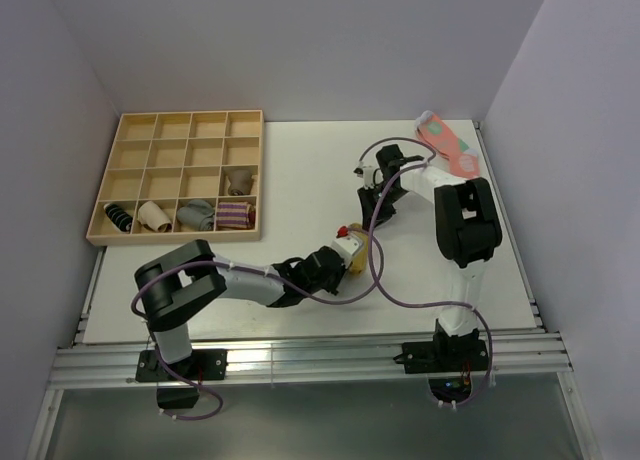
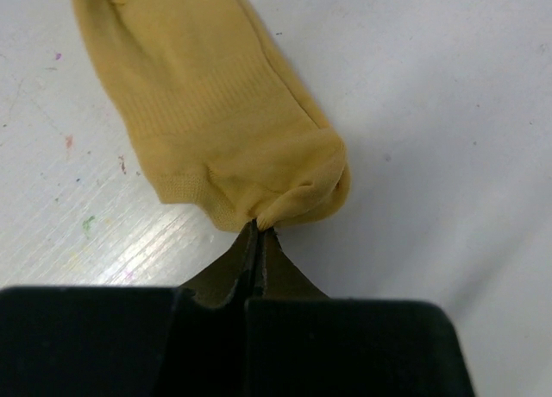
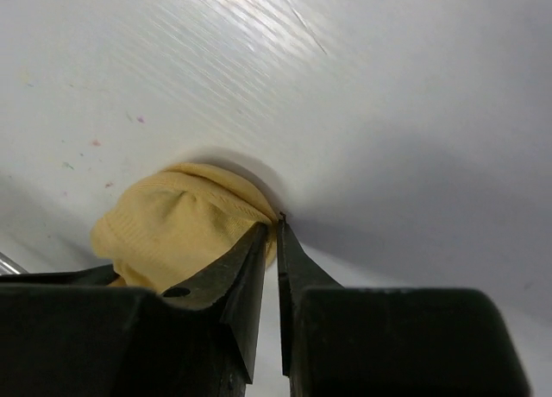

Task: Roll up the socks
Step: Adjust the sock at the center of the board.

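The mustard-yellow socks [image 2: 216, 95] lie flat on the white table, stretching away from my left gripper [image 2: 259, 227]. That gripper is shut, pinching a small fold at the socks' near end. From above, only a bit of the socks [image 1: 354, 264] shows beside the left gripper [image 1: 350, 248]; the arms hide the remainder. In the right wrist view the socks [image 3: 172, 224] bulge up to the left of my right gripper [image 3: 278, 220]. Its jaws stand almost together, with the socks' edge caught between the tips. The right gripper [image 1: 380, 202] sits just beyond the left one.
A wooden compartment tray [image 1: 106, 192] stands at the back left, with several rolled socks [image 1: 196, 216] in its near row. Pink spotted socks [image 1: 448, 145] lie at the back right corner. Purple cables [image 1: 375, 250] loop over the table between the arms.
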